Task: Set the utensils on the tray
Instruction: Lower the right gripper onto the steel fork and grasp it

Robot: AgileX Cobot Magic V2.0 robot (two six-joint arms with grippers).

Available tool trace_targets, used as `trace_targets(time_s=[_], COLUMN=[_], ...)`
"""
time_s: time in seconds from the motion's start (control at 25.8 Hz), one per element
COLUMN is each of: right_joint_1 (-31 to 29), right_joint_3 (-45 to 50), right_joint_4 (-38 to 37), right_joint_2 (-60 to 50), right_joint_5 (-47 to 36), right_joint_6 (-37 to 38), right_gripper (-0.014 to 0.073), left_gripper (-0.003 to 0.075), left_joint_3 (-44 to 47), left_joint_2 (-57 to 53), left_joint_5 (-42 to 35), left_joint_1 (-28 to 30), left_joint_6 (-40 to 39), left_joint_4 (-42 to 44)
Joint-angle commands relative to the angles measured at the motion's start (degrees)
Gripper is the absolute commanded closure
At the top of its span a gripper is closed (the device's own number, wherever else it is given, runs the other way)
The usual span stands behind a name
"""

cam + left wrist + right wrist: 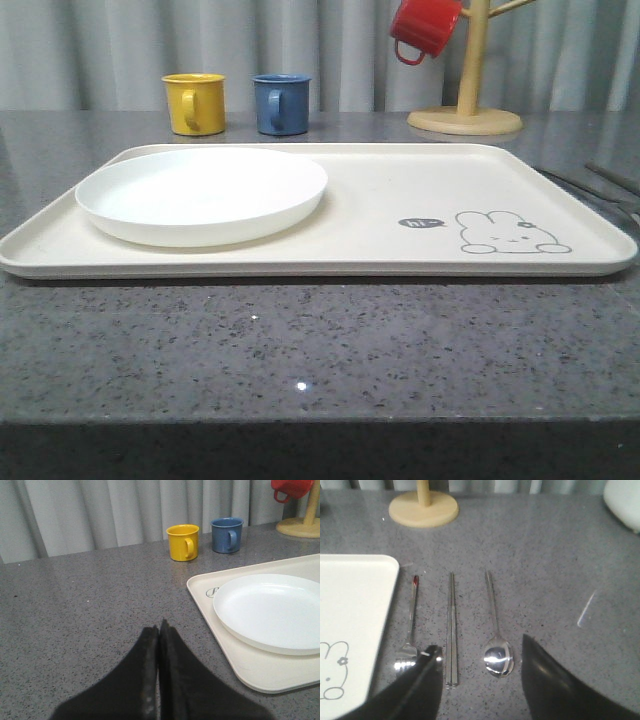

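The cream tray (400,195) with its grey bunny drawing lies across the middle of the counter, and a round white plate (200,195) rests on its left part. In the right wrist view, a fork (412,615), a pair of chopsticks (451,625) and a spoon (497,656) lie side by side on the grey counter, just off the tray's corner (350,595). My right gripper (480,645) hovers open over them, with the chopsticks and the spoon bowl between its fingers; one finger hides part of the fork's head. My left gripper (160,626) is shut and holds nothing, over bare counter beside the tray (235,655) and plate (272,610).
A yellow mug (195,103) and a blue mug (281,103) stand behind the tray. A wooden mug tree (466,110) with a red mug (425,27) hanging from it stands at the back right; its base (423,509) lies beyond the utensils. A white object (625,500) sits farther off.
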Motion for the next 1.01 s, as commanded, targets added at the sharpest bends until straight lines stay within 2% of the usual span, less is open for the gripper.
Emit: trace_targets(time_s=[0.0, 0.31, 0.46, 0.66, 0.97], right_joint_1=[0.1, 8.6, 10.3, 10.5, 10.5], right_joint_3=[-5.9, -21.1, -27.9, -33.6, -36.1], right_joint_4=[-0.2, 0.0, 1.5, 1.9, 1.9], right_joint_2=[8.8, 33.5, 43.6, 52.4, 58.2], right_joint_5=[-2.0, 10.6, 14.5, 16.8, 16.4], right_joint_6=[-0.3, -0.7, -0.7, -0.7, -0.7], right_gripper=[0.0234, 0.0234, 0.0234, 0.0234, 0.0239], left_gripper=[0.0738, 0.0738, 0.0738, 0.0738, 0.0738], left_joint_3=[-1.6, -1.6, -1.6, -1.6, -1.6], left_joint_2=[0.6, 0.6, 0.6, 0.6, 0.6], left_joint_5=[-4.7, -4.7, -4.7, -4.7, -4.7], left_joint_1=[0.1, 0.1, 0.1, 0.1, 0.1], left_joint_6=[-0.6, -0.6, -0.6, -0.6, -0.6], left_joint_4=[-0.6, -0.6, -0.6, -0.6, -0.6])
